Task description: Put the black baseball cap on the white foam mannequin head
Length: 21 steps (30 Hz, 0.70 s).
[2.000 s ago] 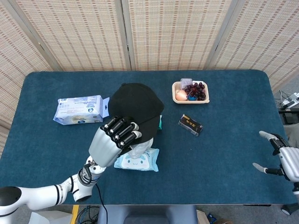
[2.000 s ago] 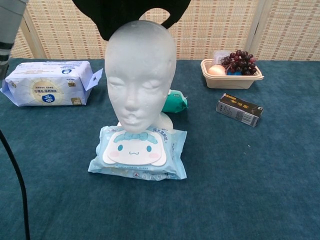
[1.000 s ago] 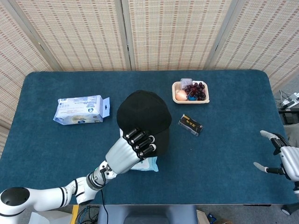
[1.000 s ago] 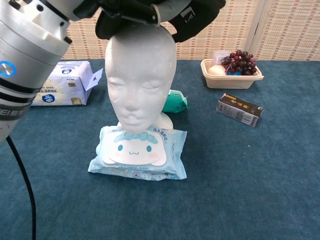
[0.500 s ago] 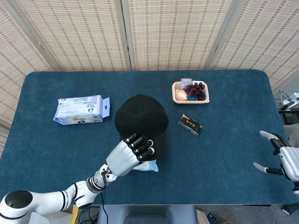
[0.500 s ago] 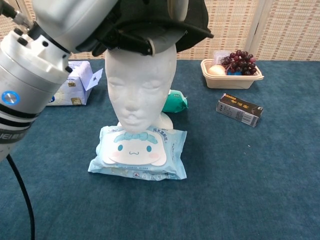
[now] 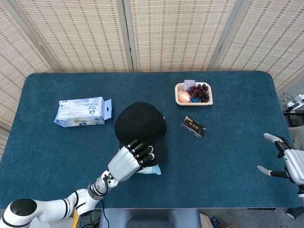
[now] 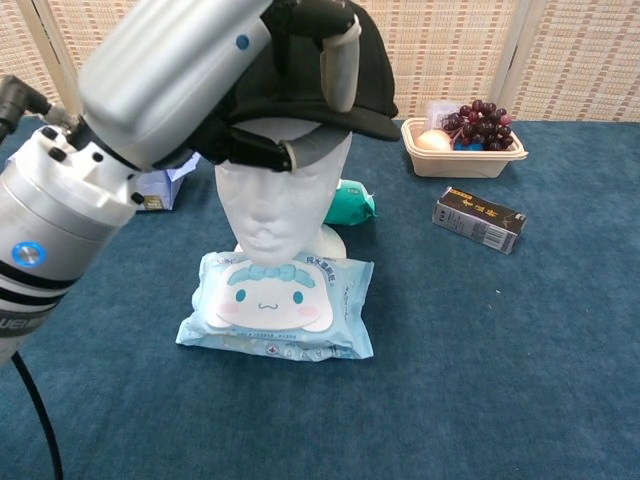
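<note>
Taking the foam head (image 8: 278, 205) as my landmark, a pack of tissues (image 7: 80, 112) lies well to its left on the desk (image 7: 237, 156). My left hand (image 7: 129, 160) is at the head itself, gripping the brim of the black cap (image 7: 140, 124), thumb under the peak and the other fingers over the top; in the chest view the cap (image 8: 330, 75) sits on the crown with the brim shading the forehead. I judge I am at the seating step: the cap looks on, though slightly skewed. Next I should press it level, let go gently and draw away without tipping the head off the wipes pack (image 8: 277, 305) in front of it. To the right are a small dark box (image 7: 194, 126) and a fruit tray (image 7: 194, 93). Far right, my right hand (image 7: 286, 159) hangs off the desk edge, fingers spread, holding nothing.
</note>
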{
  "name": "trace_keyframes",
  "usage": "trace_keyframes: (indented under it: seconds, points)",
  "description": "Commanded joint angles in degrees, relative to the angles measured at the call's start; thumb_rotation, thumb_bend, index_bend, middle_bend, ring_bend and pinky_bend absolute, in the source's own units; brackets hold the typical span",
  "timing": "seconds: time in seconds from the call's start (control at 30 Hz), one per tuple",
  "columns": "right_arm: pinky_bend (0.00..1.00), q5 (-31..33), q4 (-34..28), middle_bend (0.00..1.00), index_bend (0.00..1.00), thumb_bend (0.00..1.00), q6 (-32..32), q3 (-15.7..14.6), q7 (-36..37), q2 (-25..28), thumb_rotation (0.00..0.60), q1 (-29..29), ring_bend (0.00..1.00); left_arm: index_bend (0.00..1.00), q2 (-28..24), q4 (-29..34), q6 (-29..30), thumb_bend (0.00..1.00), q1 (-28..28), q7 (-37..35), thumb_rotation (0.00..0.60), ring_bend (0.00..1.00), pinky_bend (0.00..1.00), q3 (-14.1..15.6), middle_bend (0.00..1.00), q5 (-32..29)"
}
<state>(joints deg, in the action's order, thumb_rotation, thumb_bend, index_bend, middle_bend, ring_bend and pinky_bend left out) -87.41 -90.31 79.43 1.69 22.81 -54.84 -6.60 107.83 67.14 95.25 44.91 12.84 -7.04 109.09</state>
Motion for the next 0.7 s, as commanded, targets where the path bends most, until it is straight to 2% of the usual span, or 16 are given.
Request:
trace_keyframes:
  seconds: [0.03, 0.43, 0.7]
  points:
    - [0.48, -0.02, -0.08, 0.22, 0.16, 0.00, -0.11, -0.02, -0.20, 0.01, 0.600, -0.04, 0.14, 0.66, 0.50, -0.82, -0.05, 0.29, -0.65, -0.39, 0.600, 0.38, 0.51, 0.62, 0.54, -0.29]
    - [0.48, 0.06, -0.21, 0.22, 0.16, 0.00, -0.36, -0.03, -0.52, 0.02, 0.600, -0.12, 0.14, 0.48, 0.82, -0.73, -0.27, 0.29, -2.93, 0.88, 0.600, 0.35, 0.51, 2.26, 0.44, -0.36]
    - [0.48, 0.06, -0.35, 0.22, 0.16, 0.00, -0.54, -0.07, -0.91, 0.02, 0.600, -0.18, 0.14, 0.32, 0.66, 0.01, -0.31, 0.28, -5.11, 1.20, 0.600, 0.31, 0.49, 3.67, 0.36, -0.72]
